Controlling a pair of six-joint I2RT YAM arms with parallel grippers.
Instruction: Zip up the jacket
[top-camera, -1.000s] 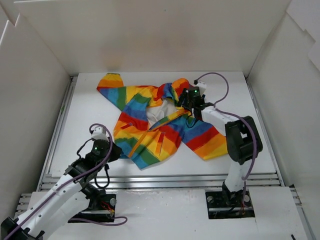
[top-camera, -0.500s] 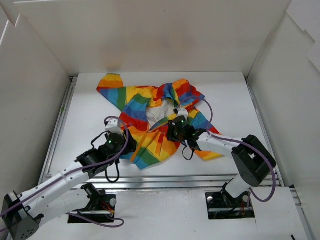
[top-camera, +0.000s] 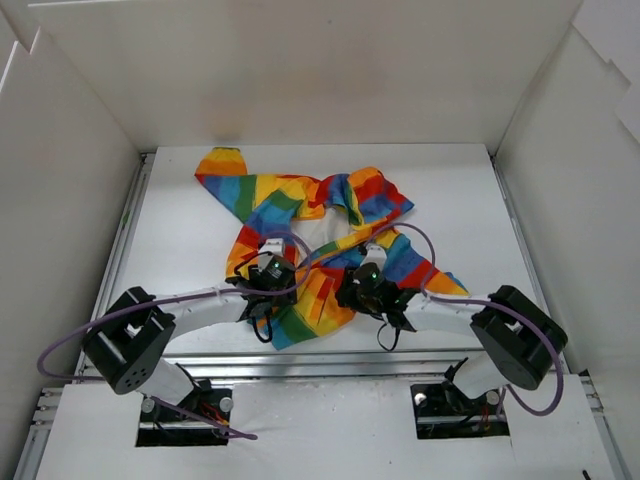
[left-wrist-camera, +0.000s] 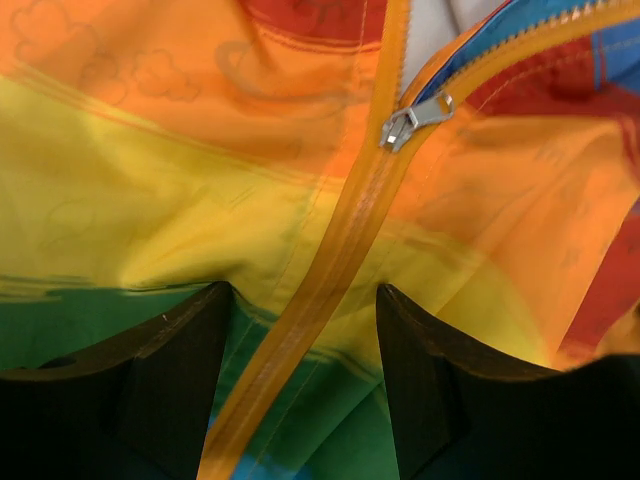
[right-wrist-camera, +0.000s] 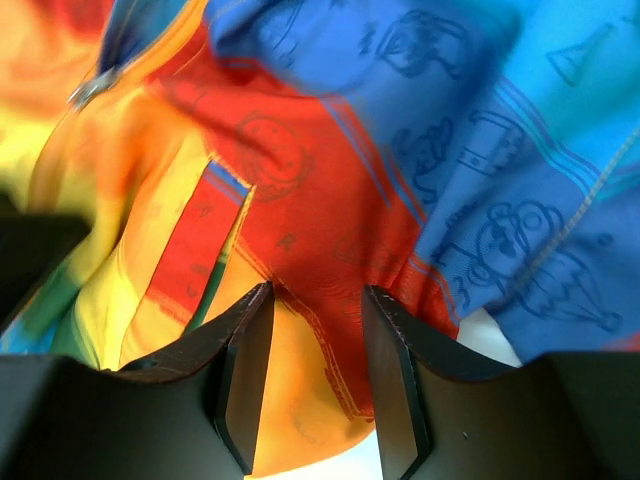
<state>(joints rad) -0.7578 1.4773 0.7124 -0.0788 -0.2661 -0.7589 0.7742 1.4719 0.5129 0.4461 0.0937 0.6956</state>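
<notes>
So, the jacket lay on the table, zipped only low: the slider sat partway, unzipped above. My left gripper straddled the tape, jaws wide; my right gripper stood open over fabric.

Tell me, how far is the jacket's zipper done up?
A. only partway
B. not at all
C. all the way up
A: the pull sits partway along the jacket, with the zipper joined below it and split above, showing white lining.
</notes>
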